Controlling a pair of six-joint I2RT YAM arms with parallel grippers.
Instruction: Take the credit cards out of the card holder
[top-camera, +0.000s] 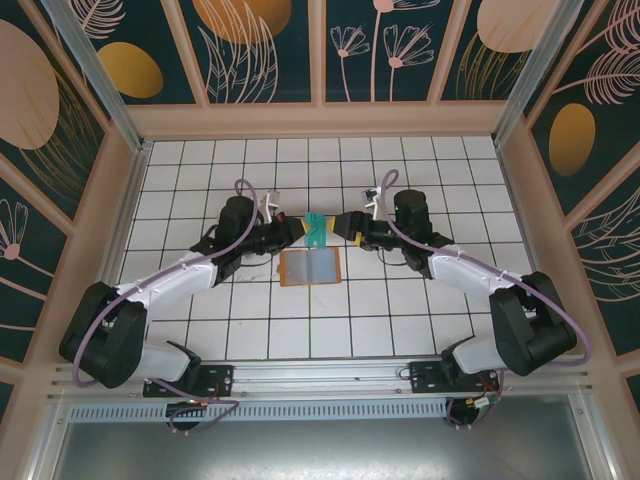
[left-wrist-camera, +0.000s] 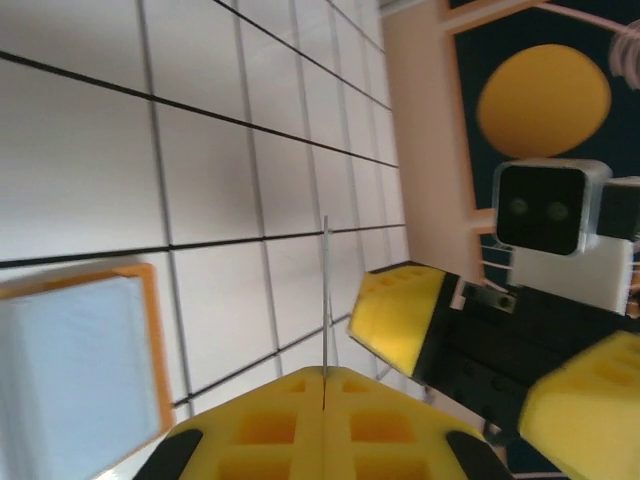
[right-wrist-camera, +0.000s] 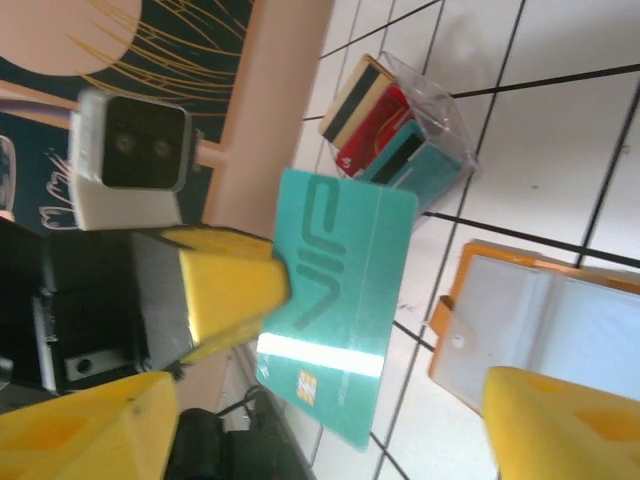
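Teal credit card (right-wrist-camera: 335, 300) is out of its pocket, held in the air just far of the open card holder (top-camera: 310, 268) on the table (top-camera: 400, 310). Left fingers (left-wrist-camera: 270, 425) are pinched tight on its edge. Right fingers (left-wrist-camera: 400, 315) are spread wide and empty, just right of it. Likely next: hand it over or drop it into the clear box (right-wrist-camera: 440, 130).

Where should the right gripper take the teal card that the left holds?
The free end of the teal card, opposite the left gripper, probably; the right gripper comes edge-on from its own side, open jaws closing on the flat faces, since the card is thin.
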